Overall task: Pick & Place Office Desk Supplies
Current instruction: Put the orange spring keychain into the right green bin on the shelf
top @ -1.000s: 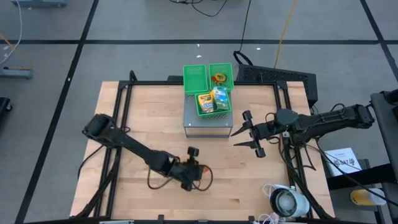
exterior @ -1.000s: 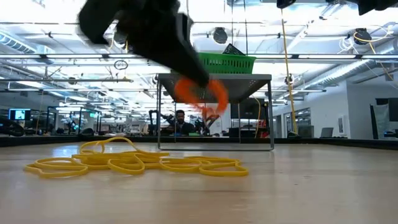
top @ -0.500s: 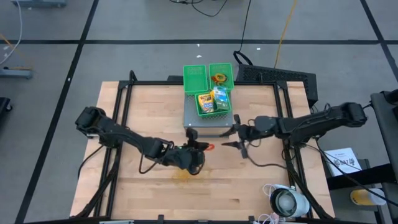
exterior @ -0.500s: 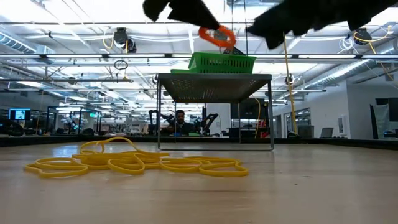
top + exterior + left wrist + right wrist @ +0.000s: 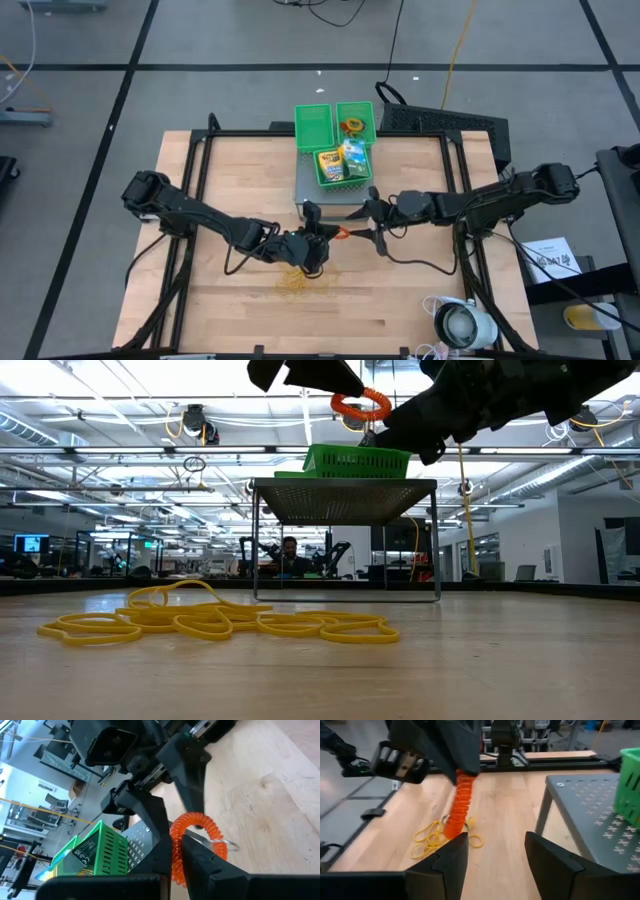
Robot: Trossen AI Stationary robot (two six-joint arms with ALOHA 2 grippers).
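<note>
An orange coiled ring [image 5: 340, 234] hangs high above the table, above the green bins' top in the low view [image 5: 360, 405]. My left gripper [image 5: 322, 236] is shut on it. My right gripper [image 5: 374, 222] is open and faces it from the right. Its fingers [image 5: 451, 862] stand just short of the coil's lower end [image 5: 452, 827], and I cannot tell whether they touch it. A tangle of yellow rubber bands [image 5: 293, 281] lies flat on the table below. A crayon box [image 5: 330, 165] and a packet [image 5: 354, 158] sit in a green bin. My left gripper pinches one stretch of the orange coil [image 5: 176, 855] between its two fingers. The fingers come from the table's left, slanting slightly down. The ring is lifted clear of the table, and its free loop [image 5: 197, 820] arches out past the fingertips toward my right gripper. A small metal ring [image 5: 222, 845] dangles from it.
Green mesh bins [image 5: 335, 125] stand on a grey perforated stand [image 5: 335, 195] at the table's far middle, just beyond both grippers. A white round device [image 5: 462, 325] sits at the near right corner. Black frame rails [image 5: 190, 200] run along the table's sides.
My left gripper has risen from near the table with the orange ring and gone toward the far edge, rolling as it went; the ring is now lifted high. My right gripper has come down and toward the table's left, up to the ring. The rubber bands stay put.
</note>
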